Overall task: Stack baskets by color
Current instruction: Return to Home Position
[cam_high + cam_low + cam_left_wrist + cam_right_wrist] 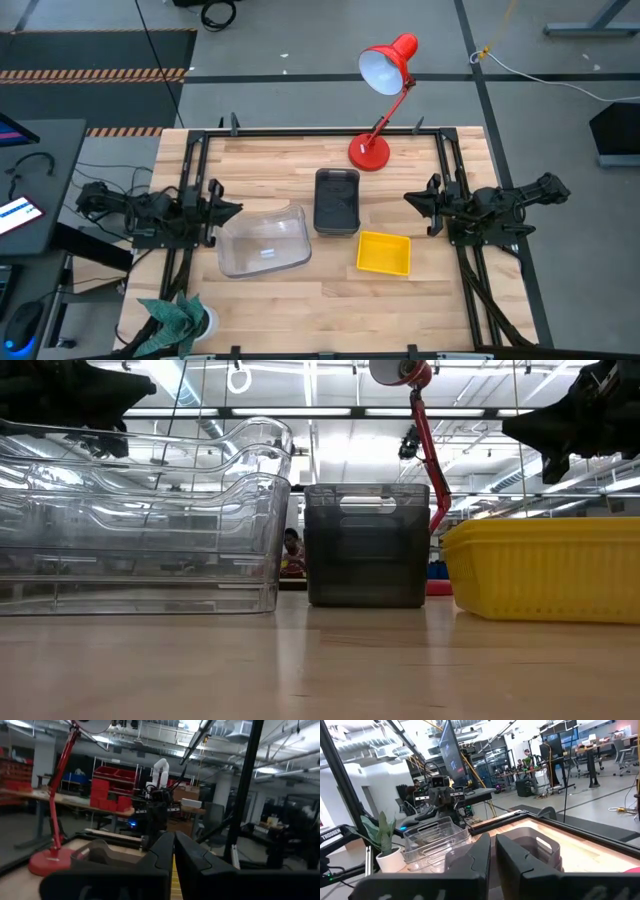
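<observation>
Clear baskets, grey baskets and yellow basket stand at the middle of the table; left gripper and right gripper are closed, empty, at its side edges.

Seen from above, the stack of narrow baskets stands near the centre of the worktop. The desk lamp stands at its 1 o'clock, by the far edge. The stack of large baskets lies at its 8 o'clock, just beside it, and the small basket is near at its 5 o'clock. The left gripper is at the worktop's 9 o'clock and the right gripper at its 3 o'clock. A potted plant sits in the 7 o'clock corner.
</observation>
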